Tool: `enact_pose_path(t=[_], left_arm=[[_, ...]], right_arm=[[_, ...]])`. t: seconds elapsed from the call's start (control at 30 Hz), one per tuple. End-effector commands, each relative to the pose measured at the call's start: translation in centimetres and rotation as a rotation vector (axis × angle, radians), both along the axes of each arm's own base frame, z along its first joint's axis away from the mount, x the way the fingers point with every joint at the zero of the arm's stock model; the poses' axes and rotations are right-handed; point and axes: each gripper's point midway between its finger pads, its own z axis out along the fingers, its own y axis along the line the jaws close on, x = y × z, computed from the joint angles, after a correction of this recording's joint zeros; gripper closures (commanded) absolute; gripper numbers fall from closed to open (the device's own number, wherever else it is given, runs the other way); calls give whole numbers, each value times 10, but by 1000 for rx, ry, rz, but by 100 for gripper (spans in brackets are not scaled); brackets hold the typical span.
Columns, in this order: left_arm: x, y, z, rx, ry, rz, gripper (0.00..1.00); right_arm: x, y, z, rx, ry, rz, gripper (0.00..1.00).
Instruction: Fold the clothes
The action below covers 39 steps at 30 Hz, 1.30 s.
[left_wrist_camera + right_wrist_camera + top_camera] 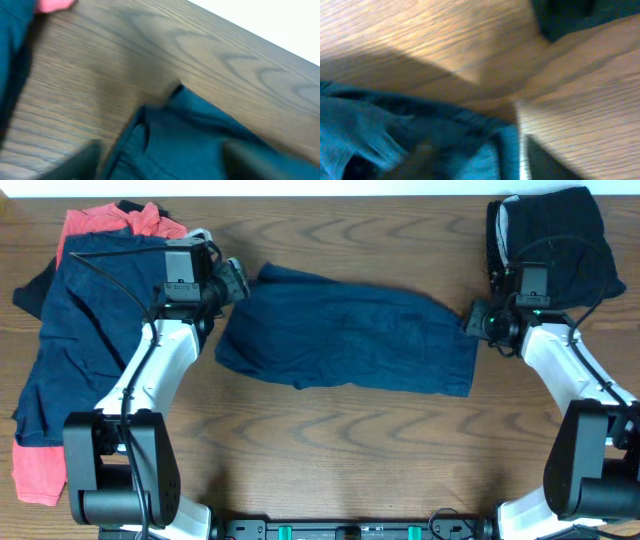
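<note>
A dark navy shorts-like garment [350,335] lies spread out in the middle of the table. My left gripper [238,280] is at its upper left corner. In the left wrist view the jaws [165,165] are wide apart with the navy cloth [200,135] between them. My right gripper [472,318] is at the garment's upper right corner. In the right wrist view its jaws [480,160] are apart over the navy edge [370,130]. Both wrist views are blurred.
A pile of navy [85,310] and coral-red [100,222] clothes lies at the left, with more coral [38,470] at the lower left. A black folded stack [555,230] sits at the back right. Bare wood [330,440] lies in front of the garment.
</note>
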Motion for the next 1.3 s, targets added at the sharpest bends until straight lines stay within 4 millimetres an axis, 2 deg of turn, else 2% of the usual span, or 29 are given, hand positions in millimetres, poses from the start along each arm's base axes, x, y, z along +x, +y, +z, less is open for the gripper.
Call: enact_pose_path(t=[0.0,0.2,0.33,0.43,0.6,0.77,0.8,0.97,1.27], left_arm=[[1,9,2,47,-10,15,2],[-7,9,-1,71,17,-8,2],[-22,10,-10,119,86,-56,2],[-35,13,-21,137,151,-74,2],[-55,18,-37,146,243,-164,2],[-71,29,-53,110,321,-209,2],[-75,31,-57,100,342,-216,0],[-90,29,-79,78,426,-274,6],[-102,28,-117,51,539,-284,12]], right_arm=[[9,-5,9,-1,-36,-17,1],[11,5,36,33,-94,10,1],[-1,13,55,51,-104,40,1],[-14,22,62,44,-80,81,1],[-36,44,53,24,1,182,1],[-48,58,48,15,48,240,1],[-50,59,47,13,55,250,1],[-56,60,44,14,81,255,2],[-56,60,44,14,81,254,3]])
